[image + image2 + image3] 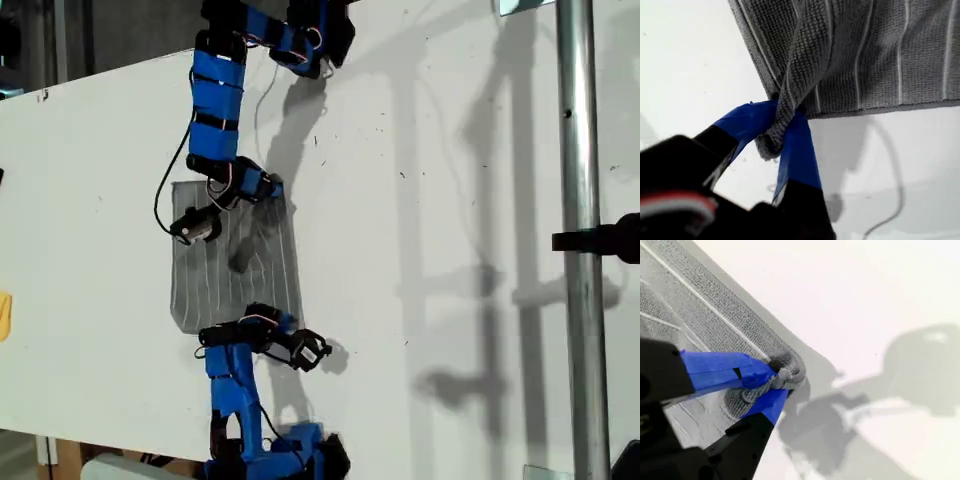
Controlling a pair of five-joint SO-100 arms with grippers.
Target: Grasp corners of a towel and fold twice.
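Two blue-taped grippers, first [782,137] and second [774,382], pinch corners of the grey white-striped soft cloth towel [235,265] between closed fingers, apparently readying a fold.

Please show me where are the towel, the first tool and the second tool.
towel [235,270]: exterior view, striped middle of the cloth.
my first tool [785,127]: first wrist view, between its blue tips, on the pinched corner.
my second tool [779,382]: second wrist view, between its tips.
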